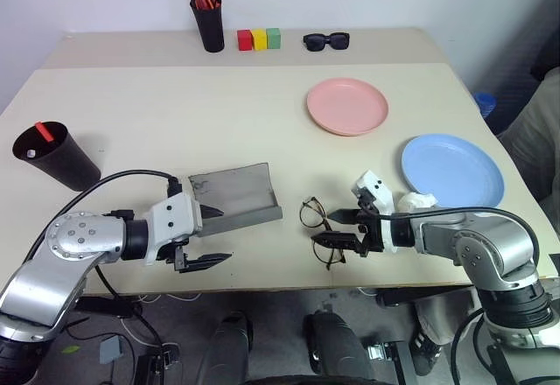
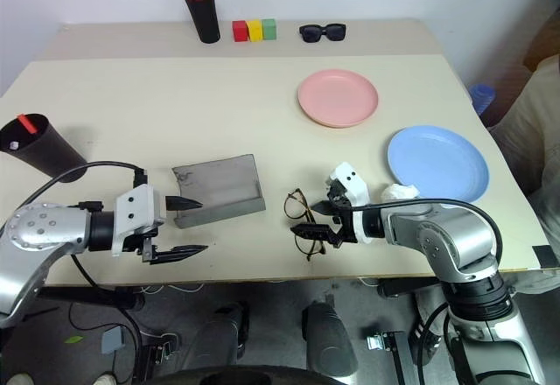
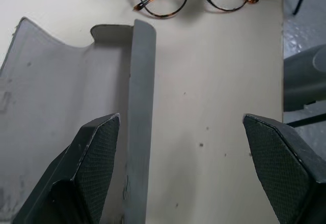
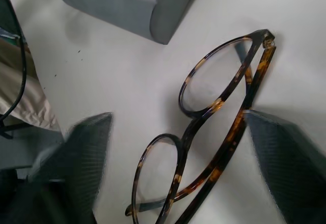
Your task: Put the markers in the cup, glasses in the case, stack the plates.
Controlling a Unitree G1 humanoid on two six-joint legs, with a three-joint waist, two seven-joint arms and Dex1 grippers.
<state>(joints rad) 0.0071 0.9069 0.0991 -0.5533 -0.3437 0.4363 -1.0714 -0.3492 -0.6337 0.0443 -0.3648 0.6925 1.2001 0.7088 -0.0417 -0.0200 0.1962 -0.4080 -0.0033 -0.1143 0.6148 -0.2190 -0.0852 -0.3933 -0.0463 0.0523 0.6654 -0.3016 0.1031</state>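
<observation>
Grey felt sits in the middle of the near edge: the case (image 1: 234,195) lies open on the beige table (image 1: 175,114), lid flat back, nothing inside. The left gripper (image 1: 203,236) hangs just at its near-left corner, fingers spread wide and empty; in the left wrist view one fingertip (image 3: 97,147) is over the case's raised front wall, the other over bare tabletop.

Just to the right of the case lie the glasses (image 1: 320,227), round lenses, tortoiseshell frame, arms folded. The right gripper (image 1: 336,230) is right on them, its two black fingers straddling the frame, one on either side, part open; whether they touch the frame I cannot tell. A crumpled white scrap (image 1: 417,201) sits by that arm.

Further right, the light blue plate (image 1: 452,171) rests near the table's edge, and the pink plate (image 1: 346,106) lies apart from it, further back. They are not stacked.

Far left, the black cup (image 1: 55,154) stands with two markers (image 1: 40,133) already in it, a red cap poking up.

Along the back: a tall black pen pot (image 1: 210,24) with red and orange pens, three blocks (image 1: 258,39) in red, yellow and green, and black sunglasses (image 1: 325,41). Nothing lies between the glasses and the case. No readable writing anywhere.
</observation>
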